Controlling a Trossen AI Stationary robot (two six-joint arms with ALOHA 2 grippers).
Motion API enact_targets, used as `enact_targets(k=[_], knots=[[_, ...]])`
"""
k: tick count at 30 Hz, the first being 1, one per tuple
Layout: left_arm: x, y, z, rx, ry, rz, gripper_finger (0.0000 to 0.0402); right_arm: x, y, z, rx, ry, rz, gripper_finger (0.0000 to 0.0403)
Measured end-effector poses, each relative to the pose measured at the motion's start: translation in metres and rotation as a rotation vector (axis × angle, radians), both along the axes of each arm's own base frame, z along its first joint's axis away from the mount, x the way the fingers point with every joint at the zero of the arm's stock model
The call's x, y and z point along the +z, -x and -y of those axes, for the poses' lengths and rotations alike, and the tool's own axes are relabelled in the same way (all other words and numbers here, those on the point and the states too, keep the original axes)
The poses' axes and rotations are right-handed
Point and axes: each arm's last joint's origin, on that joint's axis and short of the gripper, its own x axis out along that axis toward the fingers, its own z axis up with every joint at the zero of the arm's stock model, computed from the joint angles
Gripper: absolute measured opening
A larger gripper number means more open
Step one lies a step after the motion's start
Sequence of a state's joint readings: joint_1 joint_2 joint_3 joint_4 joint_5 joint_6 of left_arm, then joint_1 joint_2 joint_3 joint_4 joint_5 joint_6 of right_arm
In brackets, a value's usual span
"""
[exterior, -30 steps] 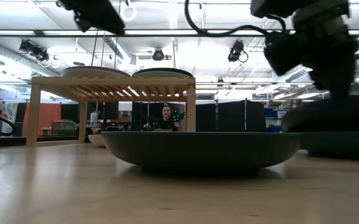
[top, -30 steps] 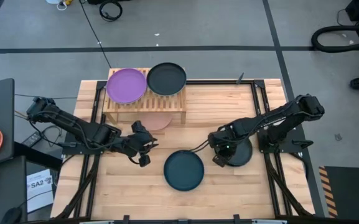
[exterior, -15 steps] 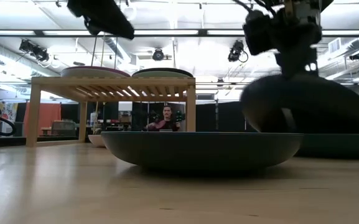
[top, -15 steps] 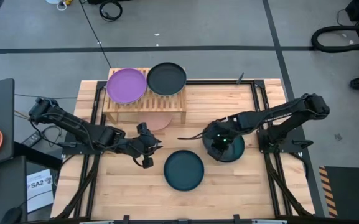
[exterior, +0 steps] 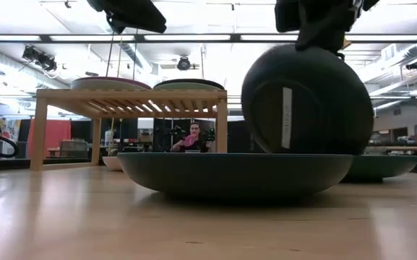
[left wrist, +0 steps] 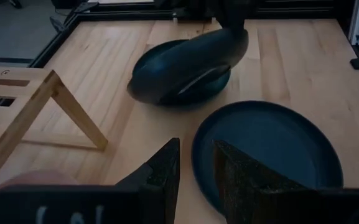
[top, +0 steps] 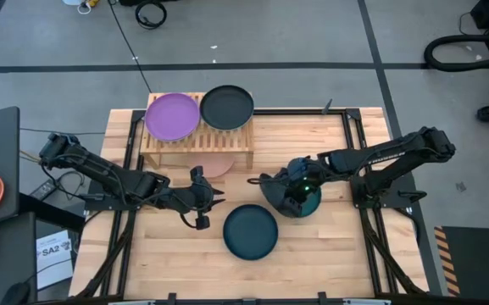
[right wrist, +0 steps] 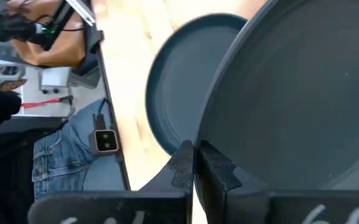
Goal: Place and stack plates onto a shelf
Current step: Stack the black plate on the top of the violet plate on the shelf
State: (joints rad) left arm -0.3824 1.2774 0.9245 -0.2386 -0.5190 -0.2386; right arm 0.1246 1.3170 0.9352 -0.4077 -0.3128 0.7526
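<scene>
The shelf (top: 195, 142) holds a purple plate (top: 172, 116) and a black plate (top: 227, 107) side by side on its slatted top; a pink plate (top: 216, 164) lies under it. A dark teal plate (top: 250, 231) lies flat near the table's near edge. My right gripper (top: 288, 188) is shut on a dark plate (exterior: 302, 101), tipped up on edge over a green-teal plate (exterior: 385, 167) that lies on the table. My left gripper (top: 213, 201) hovers open, left of the dark teal plate (left wrist: 272, 143), touching nothing. My right gripper (right wrist: 195, 155) pinches the dark plate's rim (right wrist: 205, 134) between its two fingers, one on each face, coming from above. The plate hangs below the fingers, almost upright. Whether its lower edge (left wrist: 167, 93) touches the green-teal plate underneath, I cannot tell.
Bare wood lies between the shelf and the dark teal plate and along the table's near edge (top: 244, 284). Black frame rails (top: 358, 152) run along both sides of the table. A person in jeans (right wrist: 67, 165) stands beyond the table, and another (exterior: 191, 139) sits far behind the shelf.
My right gripper has risen with the dark plate and carried it a little toward the table's left, still partly over the green-teal plate. The plate has tipped from lying flat to standing almost on edge. My left gripper has drifted a little toward the table's middle.
</scene>
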Motion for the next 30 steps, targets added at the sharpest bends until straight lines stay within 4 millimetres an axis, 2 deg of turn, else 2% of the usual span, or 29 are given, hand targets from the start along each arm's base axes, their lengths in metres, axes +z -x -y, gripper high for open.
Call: enact_targets(k=[12,19,24,30], knots=[[0.002,-0.001,0.000,0.000,0.008,0.019,0.0100,0.012,-0.007,-0.004,0.143,-0.034,0.174,0.0016],[0.007,-0.004,0.002,-0.023,-0.009,0.070,0.0100,0.018,-0.010,-0.012,0.228,0.008,0.294,0.0016],[0.011,-0.006,0.002,-0.034,-0.015,0.111,0.0100,0.020,-0.009,-0.019,0.313,0.075,0.369,0.0016],[0.016,-0.008,0.003,-0.054,-0.044,0.153,0.0100,0.020,-0.008,-0.028,0.464,0.251,0.484,0.0016]])
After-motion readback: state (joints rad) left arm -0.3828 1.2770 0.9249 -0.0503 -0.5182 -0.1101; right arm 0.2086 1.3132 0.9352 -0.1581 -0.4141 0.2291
